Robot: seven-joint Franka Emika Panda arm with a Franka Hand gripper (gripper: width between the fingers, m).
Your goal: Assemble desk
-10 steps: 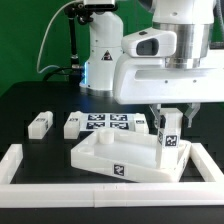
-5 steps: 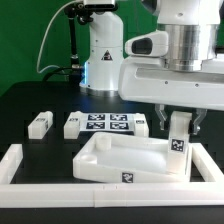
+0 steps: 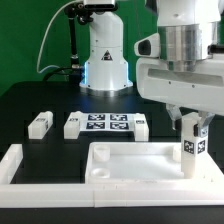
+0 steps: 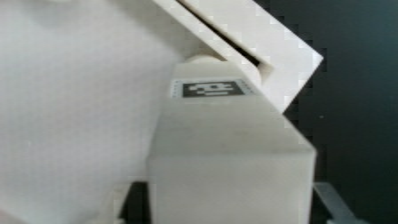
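Note:
The desk's white rimmed tabletop point(image 3: 130, 160) lies flat, square along the front border wall. At its corner on the exterior view's right a white leg block point(image 3: 192, 146) with a black-and-white tag stands upright. My gripper point(image 3: 191, 126) comes down from above and is shut on that leg's upper part. In the wrist view the held leg point(image 4: 222, 150) fills the middle, with the tabletop's surface point(image 4: 71, 110) and rim point(image 4: 249, 45) beside it. Three more leg blocks lie on the black table behind: one point(image 3: 40, 124), another point(image 3: 73, 125) and a third point(image 3: 142, 125).
The marker board point(image 3: 108, 124) lies between the loose legs. A low white border wall point(image 3: 60, 194) runs along the front and up the exterior view's left side point(image 3: 12, 158). The arm's white base point(image 3: 103, 55) stands at the back.
My gripper has carried the leg toward the exterior view's right. The tabletop swung with it, from lying skewed to lying square along the front wall.

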